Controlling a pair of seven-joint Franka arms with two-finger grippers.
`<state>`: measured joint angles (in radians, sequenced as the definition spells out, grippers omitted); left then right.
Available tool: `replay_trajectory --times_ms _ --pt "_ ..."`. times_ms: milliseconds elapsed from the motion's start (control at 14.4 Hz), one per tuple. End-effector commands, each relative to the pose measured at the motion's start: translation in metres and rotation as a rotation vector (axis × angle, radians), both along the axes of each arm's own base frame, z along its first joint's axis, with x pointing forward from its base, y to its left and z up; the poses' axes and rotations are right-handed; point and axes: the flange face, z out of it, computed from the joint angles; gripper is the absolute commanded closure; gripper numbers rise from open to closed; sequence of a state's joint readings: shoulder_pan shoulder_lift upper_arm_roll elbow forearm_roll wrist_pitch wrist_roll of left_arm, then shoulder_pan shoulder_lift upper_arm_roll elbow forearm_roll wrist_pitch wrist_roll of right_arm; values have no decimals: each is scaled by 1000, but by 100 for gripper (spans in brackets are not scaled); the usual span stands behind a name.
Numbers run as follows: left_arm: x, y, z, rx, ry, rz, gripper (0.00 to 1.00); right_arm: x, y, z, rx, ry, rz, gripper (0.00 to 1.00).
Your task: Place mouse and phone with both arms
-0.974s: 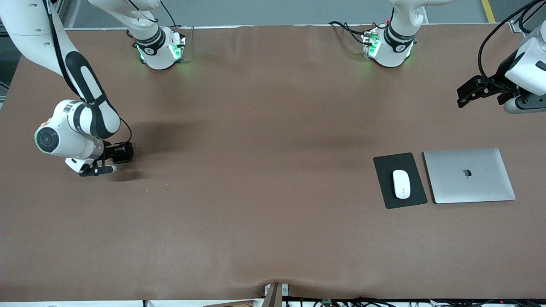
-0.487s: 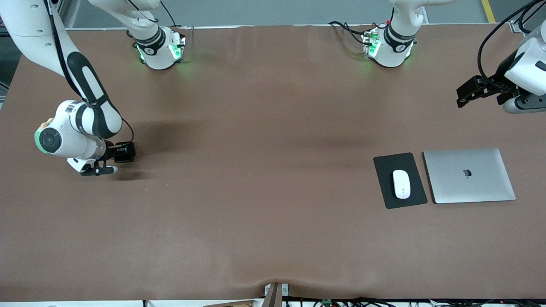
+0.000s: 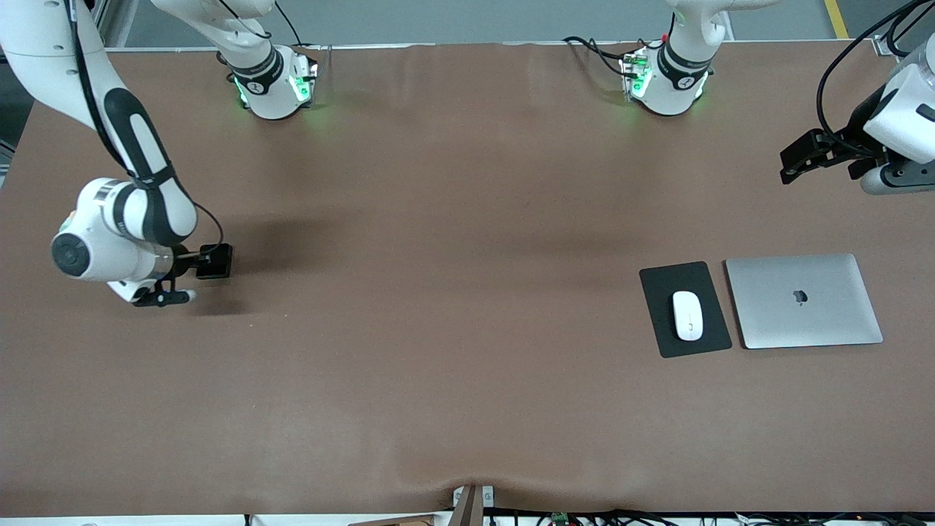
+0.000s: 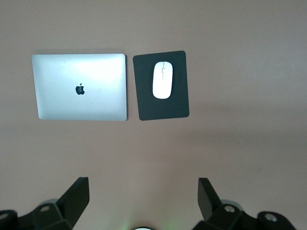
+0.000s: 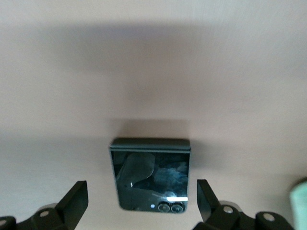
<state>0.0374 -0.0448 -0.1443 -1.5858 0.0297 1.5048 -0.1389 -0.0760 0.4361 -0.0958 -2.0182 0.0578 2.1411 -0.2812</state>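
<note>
The black phone [image 3: 218,261] lies flat on the brown table toward the right arm's end. In the right wrist view the phone [image 5: 150,175] lies camera side up, its camera end between my open fingers. My right gripper [image 3: 191,277] [image 5: 142,203] is open, low beside the phone, not holding it. The white mouse [image 3: 687,315] [image 4: 162,80] sits on a black pad [image 3: 661,285] [image 4: 163,108] toward the left arm's end. My left gripper [image 3: 786,166] [image 4: 143,196] is open and empty, up over the table at the left arm's end.
A closed silver laptop [image 3: 803,300] [image 4: 79,86] lies beside the pad, toward the left arm's end. The two arm bases [image 3: 274,88] [image 3: 665,84] stand along the edge farthest from the front camera.
The right gripper has opened fully and risen a little, leaving the phone flat on the table. The left arm has barely moved.
</note>
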Motion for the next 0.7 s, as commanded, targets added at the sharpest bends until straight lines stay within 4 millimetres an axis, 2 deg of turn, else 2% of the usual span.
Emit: replay_trajectory --times_ms 0,209,348,487,626 --pt "-9 1 5 -24 -1 -19 0 37 21 38 -3 -52 31 0" --pt "-11 1 7 -24 -4 -19 0 61 28 67 -5 -115 53 0" --pt "-11 1 8 -25 -4 -19 0 88 39 110 -11 -190 80 0" --pt "-12 1 9 -25 -5 -19 0 109 55 147 -5 -154 105 0" --pt "-13 1 11 -24 -5 -19 0 119 51 180 -6 -113 112 0"
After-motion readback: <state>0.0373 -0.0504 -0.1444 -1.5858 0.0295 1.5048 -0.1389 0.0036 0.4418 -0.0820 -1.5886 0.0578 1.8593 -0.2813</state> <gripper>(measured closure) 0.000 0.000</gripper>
